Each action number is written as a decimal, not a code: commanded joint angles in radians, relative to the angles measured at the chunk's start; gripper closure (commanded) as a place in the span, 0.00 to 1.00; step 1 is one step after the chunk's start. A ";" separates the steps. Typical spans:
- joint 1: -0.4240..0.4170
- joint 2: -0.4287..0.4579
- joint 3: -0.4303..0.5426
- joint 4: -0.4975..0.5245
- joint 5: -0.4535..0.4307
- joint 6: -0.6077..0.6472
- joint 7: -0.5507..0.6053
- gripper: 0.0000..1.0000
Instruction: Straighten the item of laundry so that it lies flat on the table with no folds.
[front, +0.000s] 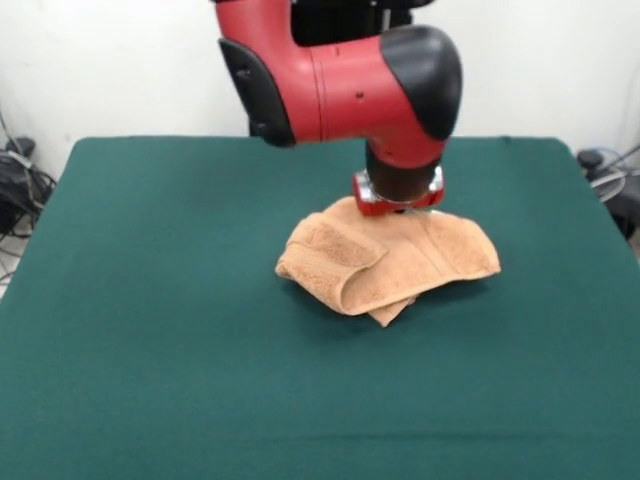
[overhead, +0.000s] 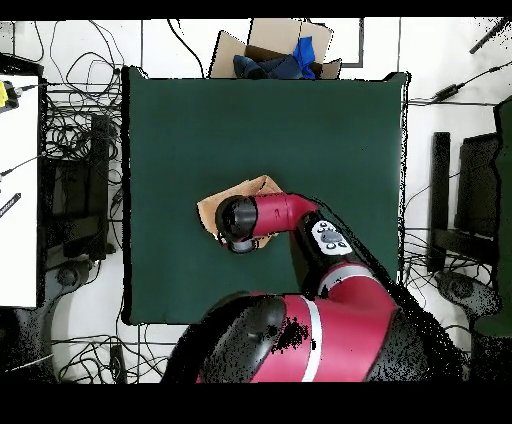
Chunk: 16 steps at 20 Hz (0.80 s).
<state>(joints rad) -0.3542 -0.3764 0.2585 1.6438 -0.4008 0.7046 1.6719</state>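
Note:
The peach-orange towel (front: 390, 260) lies crumpled near the middle of the green table (front: 150, 320), with thick folds rolled over one another and a corner sticking out at the front. My gripper (front: 399, 206) hangs at a slant from the red and black arm and sits right at the towel's back edge, its lower end hidden by the cloth. In the overhead view the arm's black end covers most of the towel (overhead: 212, 208); only its far and left parts show on the table (overhead: 330, 120).
A cardboard box (overhead: 268, 42) with blue cloth in it stands just past the table's far edge in the overhead view. Cables (front: 18, 185) lie on the floor round the table. A white desk (overhead: 18, 190) stands at the left.

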 joint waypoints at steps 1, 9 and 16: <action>-0.027 -0.099 -0.067 0.091 -0.030 -0.254 0.219 1.00; -0.004 -0.397 -0.027 0.294 0.137 -0.112 0.217 1.00; 0.018 -0.514 -0.040 0.329 0.208 -0.008 0.168 1.00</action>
<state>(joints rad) -0.3649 -0.7775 0.2332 1.8938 -0.2553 0.6118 1.6719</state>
